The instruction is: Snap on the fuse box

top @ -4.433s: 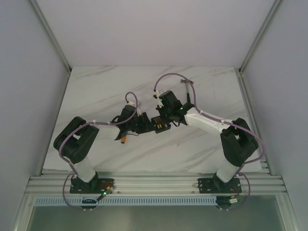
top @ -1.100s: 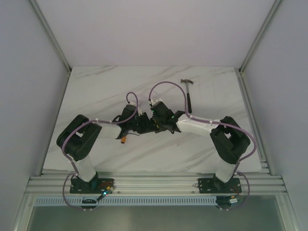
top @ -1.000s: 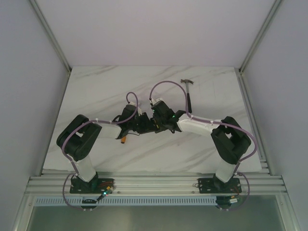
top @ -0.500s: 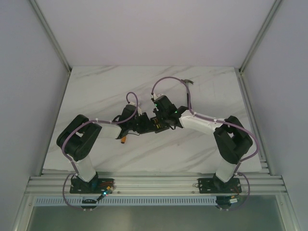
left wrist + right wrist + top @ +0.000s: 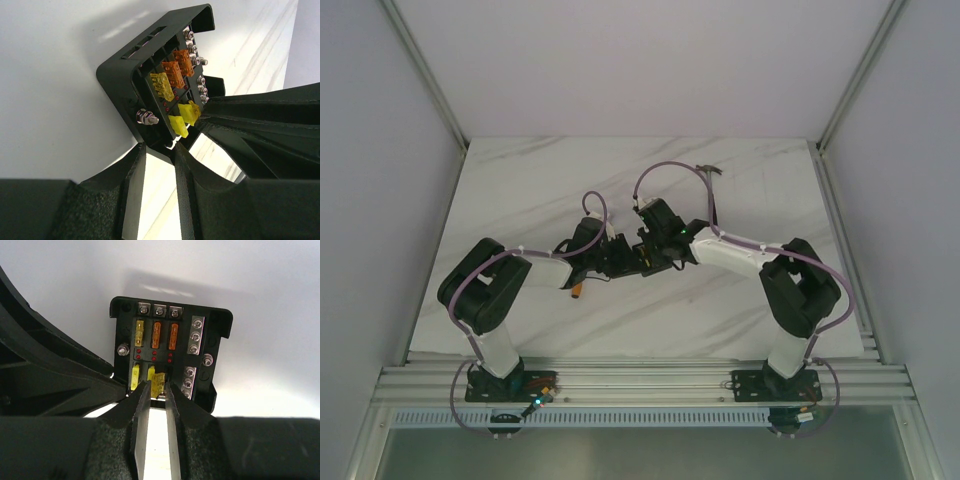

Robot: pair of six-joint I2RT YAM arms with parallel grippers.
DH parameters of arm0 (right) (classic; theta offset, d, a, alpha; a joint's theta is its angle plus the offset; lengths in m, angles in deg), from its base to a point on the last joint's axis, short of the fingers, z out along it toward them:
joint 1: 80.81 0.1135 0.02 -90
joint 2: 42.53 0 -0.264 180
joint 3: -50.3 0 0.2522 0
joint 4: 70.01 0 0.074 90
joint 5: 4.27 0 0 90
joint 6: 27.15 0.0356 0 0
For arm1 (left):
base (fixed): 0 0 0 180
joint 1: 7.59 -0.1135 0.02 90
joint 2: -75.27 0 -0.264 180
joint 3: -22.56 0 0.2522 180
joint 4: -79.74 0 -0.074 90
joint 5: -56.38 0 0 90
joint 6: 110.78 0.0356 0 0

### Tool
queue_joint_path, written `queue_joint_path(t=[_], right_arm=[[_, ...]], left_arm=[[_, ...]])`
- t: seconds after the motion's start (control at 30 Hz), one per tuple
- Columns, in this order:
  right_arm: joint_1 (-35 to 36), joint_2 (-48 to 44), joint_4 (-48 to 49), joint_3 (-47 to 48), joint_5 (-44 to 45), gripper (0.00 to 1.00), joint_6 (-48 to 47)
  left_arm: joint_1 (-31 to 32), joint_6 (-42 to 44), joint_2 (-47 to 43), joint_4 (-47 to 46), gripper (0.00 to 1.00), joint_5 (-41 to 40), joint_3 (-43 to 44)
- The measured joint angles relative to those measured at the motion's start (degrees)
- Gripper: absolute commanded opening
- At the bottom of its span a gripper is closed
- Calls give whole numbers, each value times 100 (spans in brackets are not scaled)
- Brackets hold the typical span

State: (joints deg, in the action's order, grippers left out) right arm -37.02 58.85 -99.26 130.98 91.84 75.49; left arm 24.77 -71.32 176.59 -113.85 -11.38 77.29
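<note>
The fuse box [image 5: 170, 347] is a black square box with orange and yellow fuses in its slots, held up above the table between the two arms [image 5: 642, 256]. My left gripper [image 5: 157, 148] is shut on the box's lower corner [image 5: 150, 100]. In the top view that gripper [image 5: 620, 255] sits just left of the box. My right gripper [image 5: 154, 387] faces the open side of the box. Its fingers are partly open around a tilted yellow fuse [image 5: 158, 381] at the bottom row, beside two seated yellow fuses. From above, the right gripper [image 5: 655, 250] is tight against the box.
A hammer [image 5: 708, 176] lies at the back right of the marble table [image 5: 520, 200], partly behind the right arm's purple cable. A small orange piece [image 5: 578, 291] rests under the left forearm. Metal rails edge the table.
The right wrist has come down slightly at the box and its elbow has shifted, while its cable still crosses the hammer. The left arm and the box have stayed put.
</note>
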Motion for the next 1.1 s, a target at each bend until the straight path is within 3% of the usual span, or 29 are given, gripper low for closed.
queue_joint_path(t=[0.37,0.9,1.1], right_arm=[[-4,109,-9,66,-13,23,2],[-186,90,-48,66,-140,26,0],[-223,90,-66,66,-142,20,0]], left_arm=[[0,0,0,0,38,2,0],[0,0,0,-2,38,0,0],[0,0,0,-2,38,2,0]])
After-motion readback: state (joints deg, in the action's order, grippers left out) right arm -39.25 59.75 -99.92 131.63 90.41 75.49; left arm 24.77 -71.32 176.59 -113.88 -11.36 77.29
